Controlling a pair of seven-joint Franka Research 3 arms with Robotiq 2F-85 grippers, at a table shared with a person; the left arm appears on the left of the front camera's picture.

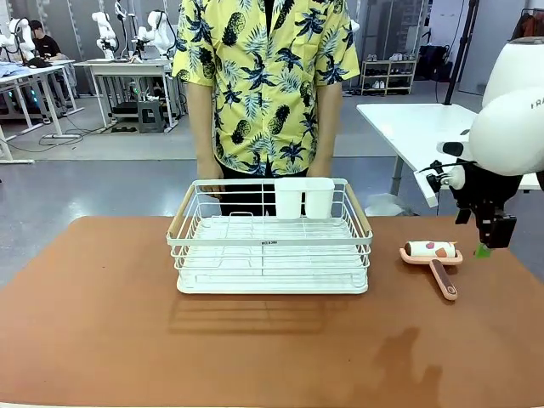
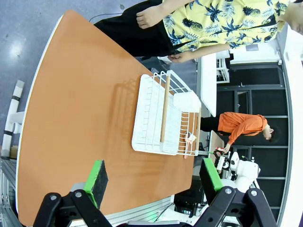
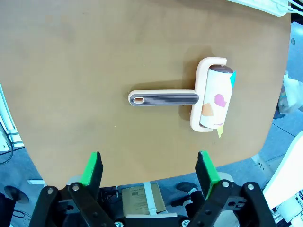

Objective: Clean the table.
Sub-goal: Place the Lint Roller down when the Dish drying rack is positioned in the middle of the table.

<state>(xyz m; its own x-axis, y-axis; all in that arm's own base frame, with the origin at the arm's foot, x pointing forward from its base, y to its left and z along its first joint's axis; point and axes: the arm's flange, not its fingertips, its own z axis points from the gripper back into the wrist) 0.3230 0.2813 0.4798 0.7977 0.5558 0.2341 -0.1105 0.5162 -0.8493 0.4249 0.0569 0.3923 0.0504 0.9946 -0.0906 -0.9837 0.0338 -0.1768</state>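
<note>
The tabletop is the wide rust-brown surface; a white rack sits at the middle of its far edge, in front of a person. A lint roller lies flat near the right edge, apart from the rack, its patterned roll toward the far side and its handle pointing to the near edge.

The right claw hangs above the tabletop just right of the roller, touching nothing, its jaws spread wide and empty. In its wrist view the green pads stand on the same side of the handle's line, well above it. The left claw hovers high over the left part of the tabletop, released as well.

This looks like the reach for the cleaning tool, with no wiping begun. The next move probably calls for turning the right claw and shifting it over the ribbed handle before lowering it, centring the handle between the pads, then clenching before lifting.
</note>
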